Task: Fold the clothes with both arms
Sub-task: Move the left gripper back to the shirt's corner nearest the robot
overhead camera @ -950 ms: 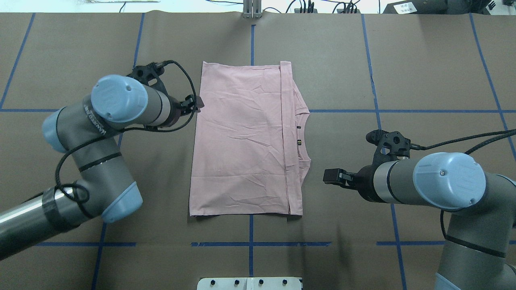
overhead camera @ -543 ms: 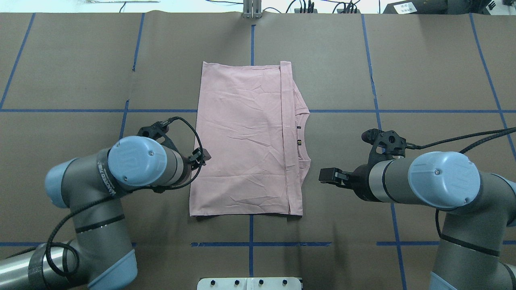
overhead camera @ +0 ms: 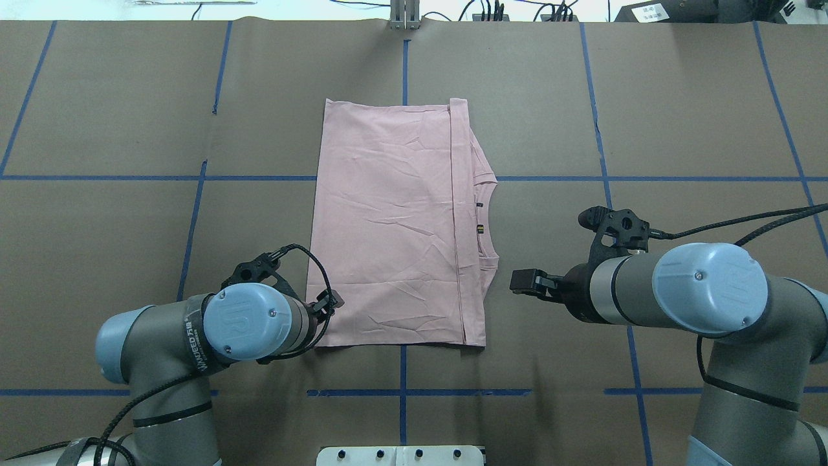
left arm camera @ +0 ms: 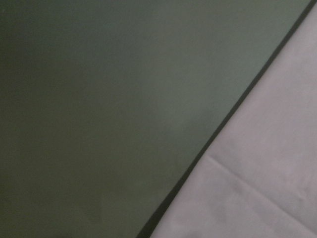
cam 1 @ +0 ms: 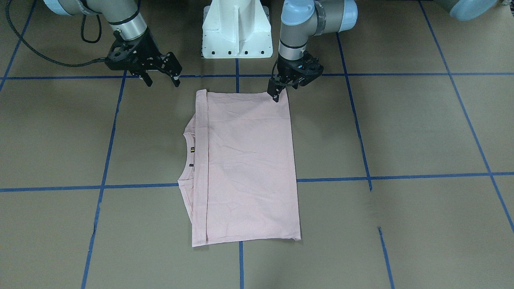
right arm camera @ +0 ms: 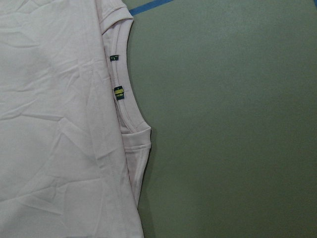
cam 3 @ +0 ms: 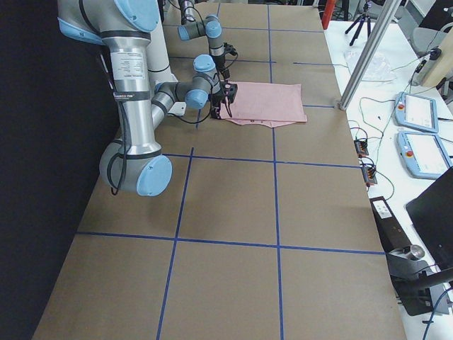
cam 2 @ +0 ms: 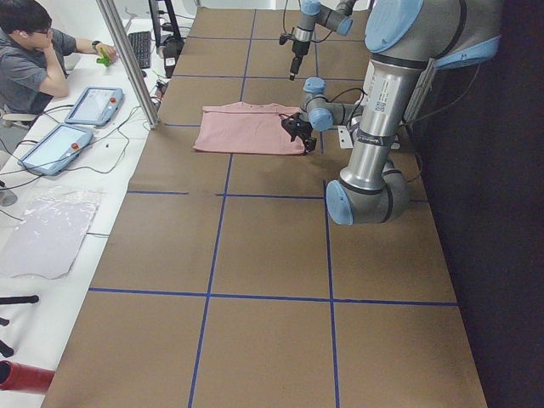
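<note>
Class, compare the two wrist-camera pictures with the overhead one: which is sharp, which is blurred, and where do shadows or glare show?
Left wrist view: out of focus, the T-shirt edge is soft, with a dark shadow line along it. Right wrist view: sharp, with the collar seams and the creases clear. Overhead view: even light, soft shadows on the table by the arms, no glare.

Overhead and front-facing views look down from opposite sides (mirrored), sharing the T-shirt [overhead camera: 388,220]; wrist cameras sit close
</note>
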